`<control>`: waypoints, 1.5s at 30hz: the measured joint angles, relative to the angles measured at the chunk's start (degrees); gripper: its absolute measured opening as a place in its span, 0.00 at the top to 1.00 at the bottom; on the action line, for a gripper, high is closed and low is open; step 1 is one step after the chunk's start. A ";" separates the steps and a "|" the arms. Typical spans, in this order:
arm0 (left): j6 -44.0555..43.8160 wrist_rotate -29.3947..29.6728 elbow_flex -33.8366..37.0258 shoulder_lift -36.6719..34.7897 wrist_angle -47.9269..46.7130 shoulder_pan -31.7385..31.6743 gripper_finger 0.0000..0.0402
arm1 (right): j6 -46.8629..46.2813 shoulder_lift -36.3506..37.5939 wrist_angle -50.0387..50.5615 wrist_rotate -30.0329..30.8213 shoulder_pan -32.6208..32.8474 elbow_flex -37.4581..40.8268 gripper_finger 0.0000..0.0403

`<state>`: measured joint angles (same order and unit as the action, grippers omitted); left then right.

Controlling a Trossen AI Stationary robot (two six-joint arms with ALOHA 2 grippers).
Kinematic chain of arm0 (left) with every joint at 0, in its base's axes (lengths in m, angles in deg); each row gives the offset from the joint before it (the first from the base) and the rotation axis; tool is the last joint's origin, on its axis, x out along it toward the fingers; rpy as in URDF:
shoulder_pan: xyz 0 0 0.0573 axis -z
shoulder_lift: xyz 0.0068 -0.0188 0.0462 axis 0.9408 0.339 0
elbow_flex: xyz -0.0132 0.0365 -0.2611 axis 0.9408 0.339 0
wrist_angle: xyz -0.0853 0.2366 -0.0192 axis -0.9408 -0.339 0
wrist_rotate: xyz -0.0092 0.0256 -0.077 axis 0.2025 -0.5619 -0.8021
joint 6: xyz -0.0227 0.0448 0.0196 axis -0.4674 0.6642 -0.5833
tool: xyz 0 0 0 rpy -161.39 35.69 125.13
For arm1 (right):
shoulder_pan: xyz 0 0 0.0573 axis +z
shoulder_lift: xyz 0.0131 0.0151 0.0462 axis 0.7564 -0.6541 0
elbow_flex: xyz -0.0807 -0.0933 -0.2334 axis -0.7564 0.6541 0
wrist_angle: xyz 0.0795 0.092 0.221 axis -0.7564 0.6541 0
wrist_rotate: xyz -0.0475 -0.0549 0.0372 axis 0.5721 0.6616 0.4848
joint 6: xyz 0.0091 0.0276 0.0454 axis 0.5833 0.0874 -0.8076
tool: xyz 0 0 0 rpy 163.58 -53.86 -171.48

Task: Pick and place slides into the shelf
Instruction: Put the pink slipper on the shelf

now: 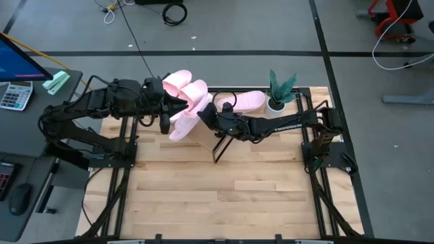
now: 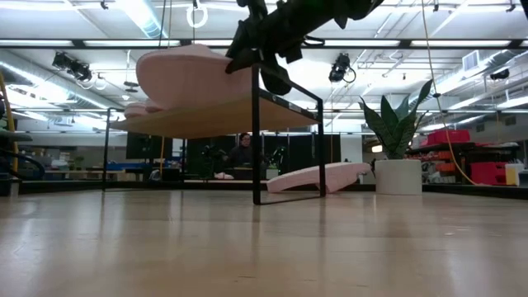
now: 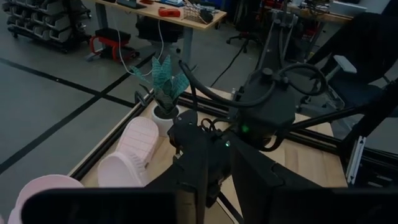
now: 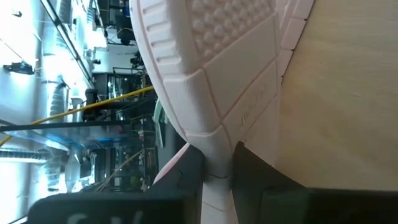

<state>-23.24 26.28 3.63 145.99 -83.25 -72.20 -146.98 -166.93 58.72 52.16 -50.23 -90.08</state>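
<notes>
The shelf has a light plank top [image 2: 214,120] on black wire end frames [image 1: 220,146] and stands at the table's far side. Several pale pink slides [image 1: 180,83] are bunched on its top. Another slide [image 1: 249,102] lies on the table behind the shelf, one end raised [image 2: 318,177], near a potted plant. My right gripper [image 1: 205,114] reaches in from the right over the shelf's top, shut on one slide [image 2: 186,74]. My left gripper [image 1: 165,115] hovers at the shelf's left end among the slides. My right gripper [image 4: 217,162] pinches the rim of the slide's sole [image 4: 214,140] between its two fingers, at one end of the slide. The ribbed underside [image 4: 217,56] faces the wrist camera, next to the plank [image 4: 348,93]. I cannot tell whether the slide rests on the plank.
A potted plant [image 1: 278,91] in a white pot stands at the table's far right corner, close to the loose slide. The near half of the slatted tabletop [image 1: 217,196] is bare. A person sits in the room beyond the table [image 2: 242,153].
</notes>
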 joint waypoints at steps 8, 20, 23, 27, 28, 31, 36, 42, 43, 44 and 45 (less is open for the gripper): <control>-0.01 0.01 0.00 0.02 -0.49 0.00 0.81 | 1.52 -0.02 1.26 -0.95 0.02 0.01 0.60; -0.01 0.00 0.00 0.02 -0.65 0.00 0.80 | 9.02 0.00 2.31 -6.11 -0.50 0.15 0.61; -0.03 0.00 0.00 0.04 -0.72 0.00 0.80 | 10.73 0.02 2.25 -7.61 -0.92 0.15 0.61; -0.03 0.00 0.00 0.04 -1.04 0.00 0.82 | 13.37 0.04 2.53 -7.89 -1.37 0.15 0.61; -0.03 0.00 0.00 0.03 -1.17 0.00 0.82 | 14.32 0.05 2.60 -7.99 -1.52 0.15 0.60; -0.05 0.00 0.00 0.04 -1.33 0.00 0.83 | 16.22 0.11 2.93 -8.53 -1.83 0.15 0.59; -0.05 0.00 0.00 0.04 -1.32 0.00 0.82 | 19.29 0.12 5.47 -9.24 -2.25 0.13 0.58; -0.03 0.01 0.00 0.04 -1.30 0.00 0.80 | 21.88 0.20 8.03 -9.68 -2.25 0.04 0.57; -0.03 0.02 0.00 0.04 -1.30 0.01 0.80 | 22.31 0.20 8.38 -9.79 -2.25 0.04 0.57; -0.03 0.01 0.00 0.04 -1.30 0.00 0.80 | 22.48 0.20 8.80 -9.80 -2.27 0.00 0.57; -0.03 0.02 0.00 0.04 -1.30 0.00 0.81 | 22.42 0.22 9.24 -9.79 -2.35 -0.02 0.57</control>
<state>-23.27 26.30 3.63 146.03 -84.55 -72.20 -124.56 -166.71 67.96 42.38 -52.58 -90.10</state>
